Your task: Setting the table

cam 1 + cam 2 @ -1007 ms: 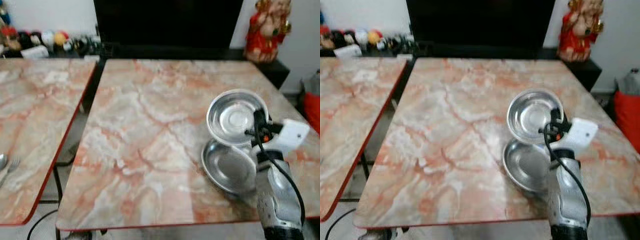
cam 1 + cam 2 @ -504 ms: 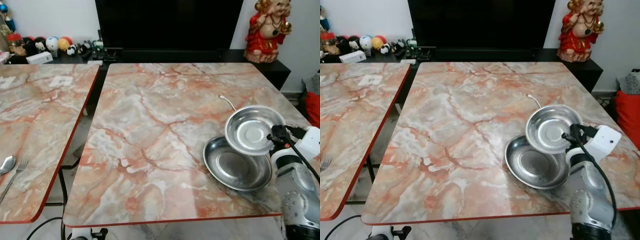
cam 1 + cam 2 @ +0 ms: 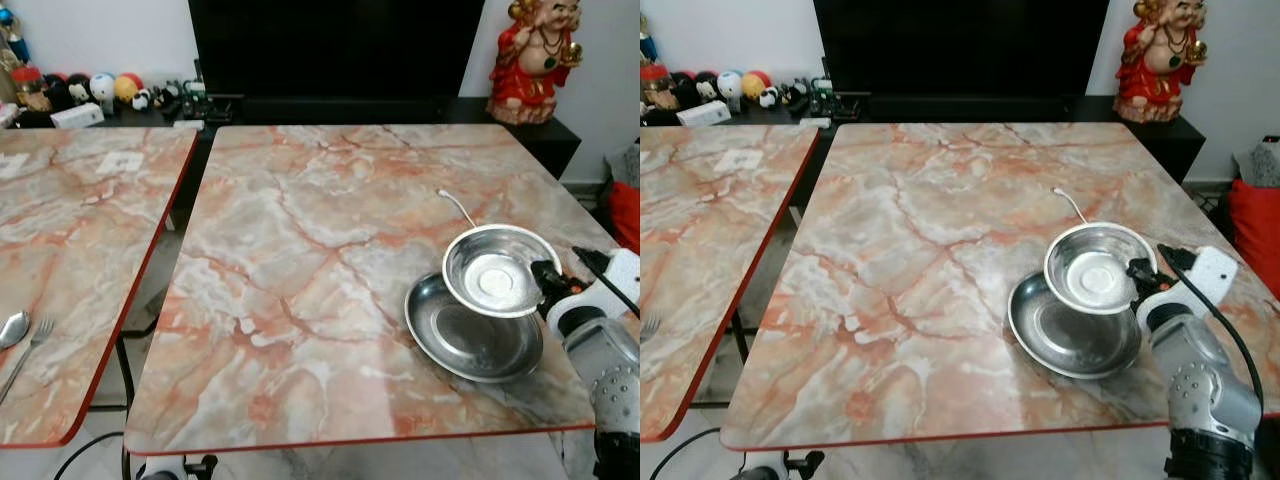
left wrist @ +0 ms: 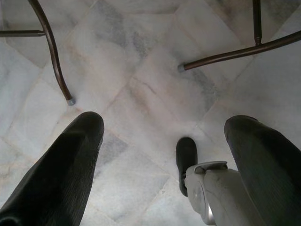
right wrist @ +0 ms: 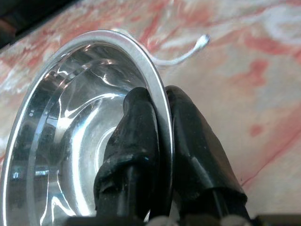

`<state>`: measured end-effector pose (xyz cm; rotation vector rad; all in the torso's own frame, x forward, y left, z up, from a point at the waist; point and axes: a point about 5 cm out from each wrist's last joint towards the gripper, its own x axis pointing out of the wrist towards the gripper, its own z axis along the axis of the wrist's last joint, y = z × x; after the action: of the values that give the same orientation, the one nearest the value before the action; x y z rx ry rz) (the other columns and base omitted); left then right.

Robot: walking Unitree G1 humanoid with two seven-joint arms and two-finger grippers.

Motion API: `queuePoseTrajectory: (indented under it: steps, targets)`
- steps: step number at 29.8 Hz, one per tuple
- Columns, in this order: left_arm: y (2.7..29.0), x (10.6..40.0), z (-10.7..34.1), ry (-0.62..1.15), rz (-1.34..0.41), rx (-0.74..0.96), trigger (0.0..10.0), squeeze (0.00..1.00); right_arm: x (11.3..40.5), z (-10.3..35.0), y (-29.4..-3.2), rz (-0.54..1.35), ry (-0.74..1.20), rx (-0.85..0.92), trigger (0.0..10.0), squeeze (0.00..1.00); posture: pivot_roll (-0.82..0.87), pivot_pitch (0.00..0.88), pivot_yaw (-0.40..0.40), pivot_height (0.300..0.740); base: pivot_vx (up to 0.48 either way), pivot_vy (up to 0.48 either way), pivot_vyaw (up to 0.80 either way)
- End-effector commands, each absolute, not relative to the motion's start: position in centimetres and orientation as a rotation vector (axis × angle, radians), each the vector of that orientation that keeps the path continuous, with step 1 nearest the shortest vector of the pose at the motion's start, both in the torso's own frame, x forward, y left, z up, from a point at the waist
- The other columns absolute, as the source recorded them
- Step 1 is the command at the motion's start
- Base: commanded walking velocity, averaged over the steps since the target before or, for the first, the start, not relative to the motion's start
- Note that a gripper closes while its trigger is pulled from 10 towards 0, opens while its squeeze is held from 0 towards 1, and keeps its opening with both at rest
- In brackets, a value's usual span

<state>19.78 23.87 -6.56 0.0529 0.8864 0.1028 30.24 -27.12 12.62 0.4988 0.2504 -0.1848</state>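
Bowl (image 3: 494,269), pinched at its rim by the right hand (image 5: 160,141) above the plate (image 3: 470,330) near the table (image 3: 300,250)'s right edge, should go down level and slowly, since the plate's far side lies hidden under it; left hand (image 4: 160,155) hangs wide open over the floor.

Head pair: looks forward and down, both sharing the marble table (image 3: 300,300).
Left wrist: faces down at the floor (image 4: 155,84).
Right wrist: very close on the steel bowl (image 5: 84,122).

Bright, even indoor light, sharp head views; glare streaks the steel bowl (image 5: 70,136).
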Motion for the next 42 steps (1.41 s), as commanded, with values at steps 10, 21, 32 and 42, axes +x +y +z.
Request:
queuePoseTrajectory:
  steps: [10, 21, 32, 42]
  targets:
    - [23.9, 19.5, -6.7, 0.890, 0.107, 0.050, 10.0, 0.00, 31.7, 12.4, -24.4, -0.031, 0.356, 0.464, 10.0, 0.00, 0.01, 0.000, -0.051, 0.740, 0.000, 0.000, 0.00]
    - [23.7, 19.3, -6.8, 0.893, 0.104, 0.048, 10.0, 0.00, 30.6, 11.7, -25.6, -0.086, 0.400, 0.381, 10.0, 0.00, 0.00, 0.000, -0.049, 0.740, 0.000, 0.000, 0.00]
    - [22.4, 20.6, -6.6, 0.876, 0.085, 0.049, 10.0, 0.00, 30.3, 11.5, -26.2, -0.115, 0.397, 0.390, 10.0, 0.00, -0.01, 0.000, -0.046, 0.740, 0.000, 0.000, 0.00]
    - [22.9, 20.1, -6.7, 0.883, 0.097, 0.048, 10.0, 0.00, 30.6, 11.6, -25.3, -0.069, 0.397, 0.425, 10.0, 0.00, 0.00, 0.000, -0.048, 0.740, 0.000, 0.000, 0.00]
